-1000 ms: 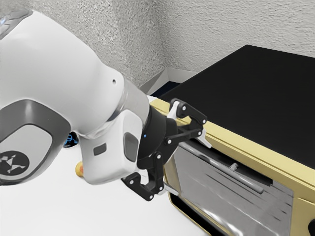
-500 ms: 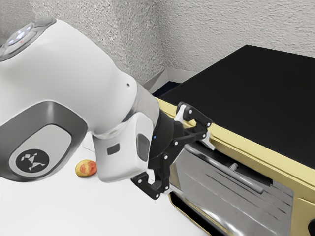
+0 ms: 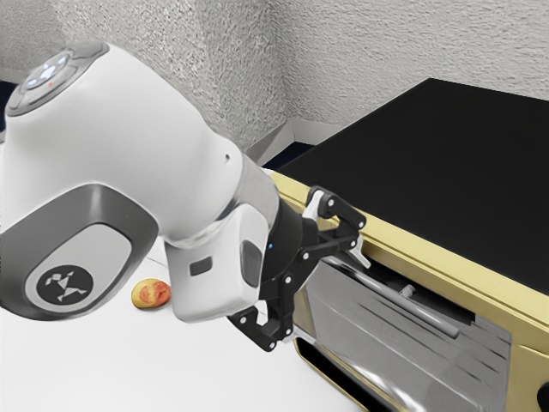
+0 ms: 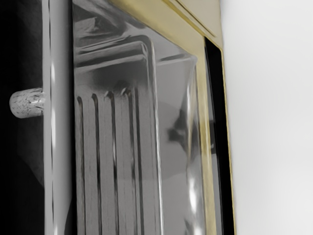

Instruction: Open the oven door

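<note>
My gripper is spread open at the oven's front, one finger over the near end of the handle and the other lower, by the door's lower left corner in the exterior view. Nothing is held between them. The grey bar handle runs along the top of the glass door, with a dark gap behind it. In the wrist view the handle stands out from the ribbed, glassy door on a short post. Whether the upper finger touches the handle, I cannot tell.
The oven's black top and yellow frame lie beyond the hand. A red-and-yellow fruit rests on the white table beneath the arm. Behind the oven are a pale baseboard and dark floor, at the corner of the textured wall.
The arm has swung toward the exterior view's right and somewhat down, uncovering the fruit. My hand has shifted slightly at the oven front, its upper finger now a little lower. The handle looks unmoved.
</note>
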Available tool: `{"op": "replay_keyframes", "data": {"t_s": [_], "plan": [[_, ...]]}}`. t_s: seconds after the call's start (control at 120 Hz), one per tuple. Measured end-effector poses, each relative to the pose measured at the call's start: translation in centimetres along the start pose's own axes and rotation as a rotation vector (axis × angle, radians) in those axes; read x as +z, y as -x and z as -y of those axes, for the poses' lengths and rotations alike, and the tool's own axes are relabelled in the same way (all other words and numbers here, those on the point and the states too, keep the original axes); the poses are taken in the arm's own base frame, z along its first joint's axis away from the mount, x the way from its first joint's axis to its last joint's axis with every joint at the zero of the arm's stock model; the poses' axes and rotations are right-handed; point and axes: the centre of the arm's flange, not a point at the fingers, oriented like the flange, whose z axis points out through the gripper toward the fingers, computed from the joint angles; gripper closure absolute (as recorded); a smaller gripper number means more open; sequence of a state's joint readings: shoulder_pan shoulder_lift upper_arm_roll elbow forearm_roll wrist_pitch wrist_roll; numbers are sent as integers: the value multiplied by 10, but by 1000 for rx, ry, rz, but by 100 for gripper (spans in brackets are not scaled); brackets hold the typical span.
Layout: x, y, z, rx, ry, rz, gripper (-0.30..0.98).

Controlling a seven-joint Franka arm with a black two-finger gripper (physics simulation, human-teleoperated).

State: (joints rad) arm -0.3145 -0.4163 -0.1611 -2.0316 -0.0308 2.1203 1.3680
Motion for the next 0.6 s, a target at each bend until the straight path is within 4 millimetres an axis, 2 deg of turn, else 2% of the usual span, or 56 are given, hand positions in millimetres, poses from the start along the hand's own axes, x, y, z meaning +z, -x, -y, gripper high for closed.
{"op": "replay_keyframes", "data": {"t_s": [0.408,0.525,0.575,0.6], "plan": [[16,1,-6,4,25,6,-3],[14,0,-20,12,20,10,-7],[2,-1,-35,18,0,15,4],[-7,-4,-49,28,-16,17,10]]}}
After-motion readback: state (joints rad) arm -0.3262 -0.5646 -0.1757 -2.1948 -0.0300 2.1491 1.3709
